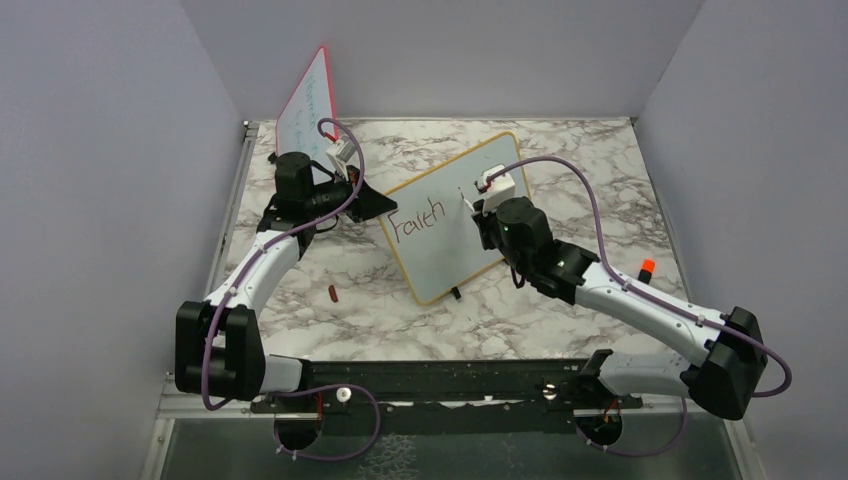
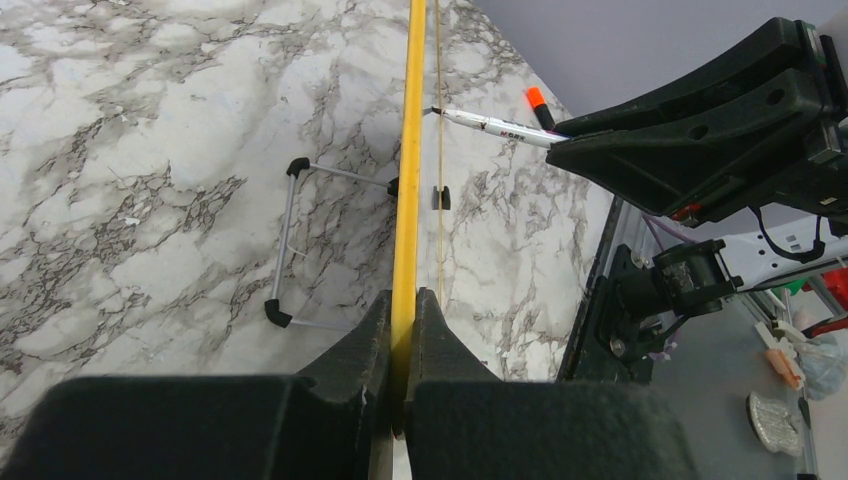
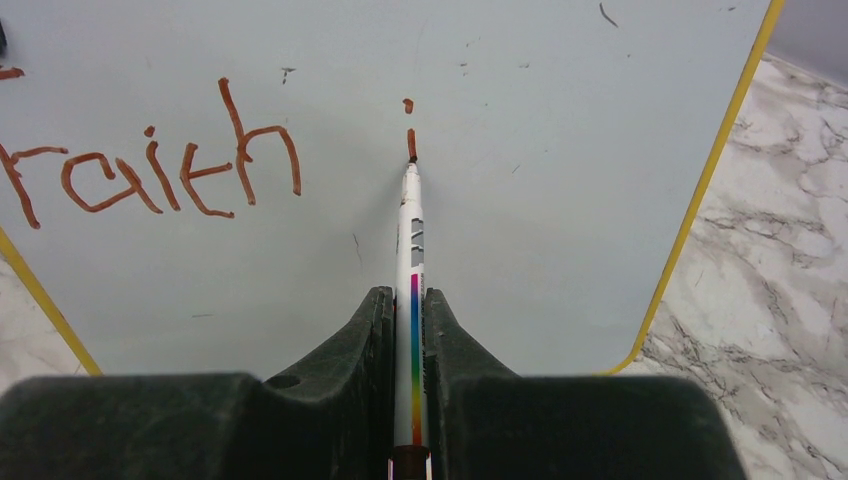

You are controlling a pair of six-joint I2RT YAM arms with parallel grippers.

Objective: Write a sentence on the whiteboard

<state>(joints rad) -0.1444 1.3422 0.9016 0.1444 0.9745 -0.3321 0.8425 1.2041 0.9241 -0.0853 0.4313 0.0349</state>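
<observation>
**Slip and smear risks with the second word barely begun**

Propped on its wire stand (image 2: pixel 287 240) near the middle of the table (image 1: pixel 330 255), toward the far edge: the whiteboard (image 1: pixel 445 265). Pinched at its yellow frame, upper-left corner, between the pressed-in fingers of the left gripper (image 2: pixel 403 305). Pinched likewise in the right gripper (image 3: pixel 412 305): the marker (image 3: pixel 411 225), its tip touching the surface just under an "i".

Of the sentence (image 1: pixel 418 223), only "Faith" and that "i" are written.

Could swing or tip the board by pressing hard, with one corner grip and a thin stand as sole support. Could skip strokes by pressing lightly. Could smear "Faith" by dragging across it.

From the right wrist alone: tip contact and letter shapes. From the left wrist alone: the frame edge-on and the stand behind. From above alone: the red-framed board (image 1: pixel 305 100) at the far-left corner and a small red cap (image 1: pixel 332 293) near the left arm.
</observation>
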